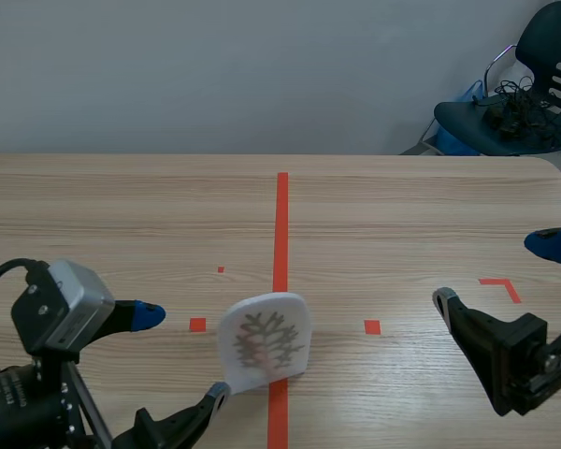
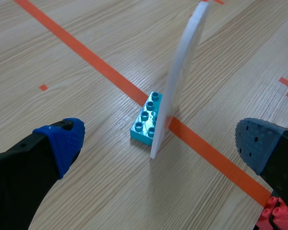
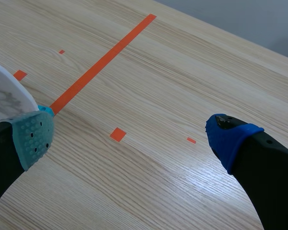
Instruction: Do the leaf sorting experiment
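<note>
A white card [image 1: 265,339] printed with a grey leaf stands upright on the orange centre line, near the table's front. In the left wrist view the card [image 2: 182,76] is seen edge-on, slotted into a small teal studded brick [image 2: 145,121]. My left gripper [image 2: 158,143] is open, one finger on each side of the card and brick, not touching them. My right gripper [image 3: 129,136] is open over bare table at the right, with the card [image 3: 7,98] just past its left fingertip.
A red studded piece [image 2: 277,216] shows under my left gripper's right finger. A dark chair [image 1: 514,94] with cables stands beyond the table's far right corner. The table's right edge lies close to my right arm.
</note>
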You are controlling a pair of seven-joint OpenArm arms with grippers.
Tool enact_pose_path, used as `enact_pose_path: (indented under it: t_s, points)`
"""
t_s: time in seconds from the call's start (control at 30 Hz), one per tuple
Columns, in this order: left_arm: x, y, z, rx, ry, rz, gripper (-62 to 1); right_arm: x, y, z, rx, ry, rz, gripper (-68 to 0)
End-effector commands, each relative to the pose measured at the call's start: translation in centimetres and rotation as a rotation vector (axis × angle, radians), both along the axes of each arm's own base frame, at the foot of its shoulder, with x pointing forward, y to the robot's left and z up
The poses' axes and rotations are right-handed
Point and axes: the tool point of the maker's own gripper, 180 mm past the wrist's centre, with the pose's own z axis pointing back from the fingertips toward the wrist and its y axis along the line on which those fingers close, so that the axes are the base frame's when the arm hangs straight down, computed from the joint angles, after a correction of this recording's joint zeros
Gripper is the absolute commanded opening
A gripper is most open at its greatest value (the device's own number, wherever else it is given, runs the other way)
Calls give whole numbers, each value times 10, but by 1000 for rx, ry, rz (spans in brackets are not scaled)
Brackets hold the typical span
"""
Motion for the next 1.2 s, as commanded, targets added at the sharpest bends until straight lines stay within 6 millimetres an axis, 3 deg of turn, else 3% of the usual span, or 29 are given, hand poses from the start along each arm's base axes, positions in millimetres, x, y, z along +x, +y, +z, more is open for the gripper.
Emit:
enact_pose_path:
  t_s: [0.0, 0.2, 0.43, 0.47, 0.6, 0.8, 0.9, 1.0, 1.07, 1.17]
  points:
    - [8, -11, 13, -56, -49, -8, 14, 5, 1, 12, 13, -45, 3, 4]
    - [20, -43, -6, -72, -56, -56, 14, 10, 1, 16, 9, -64, 3, 4]
    - [46, -47, -27, -64, -41, 22, 14, 10, 1, 16, 9, -63, 4, 4]
    - [47, -46, -28, -61, -39, 23, -8, 10, 1, 16, 9, -63, 4, 4]
    - [46, -45, -29, -57, -34, 19, -271, 10, 1, 16, 9, -63, 4, 4]
    - [47, -45, -26, -69, -48, 21, -571, 10, 1, 16, 9, -63, 4, 4]
    - [50, -43, -19, -81, -74, 22, -568, 10, 1, 16, 9, -63, 4, 4]
    - [67, -35, 4, -93, -150, 59, -568, 10, 1, 16, 10, -63, 2, 4]
    - [90, -19, 23, -98, -217, 137, -568, 10, 1, 16, 11, -63, 2, 4]
    - [128, 23, 45, -68, -301, 313, -568, 10, 1, 16, 11, -63, 2, 4]
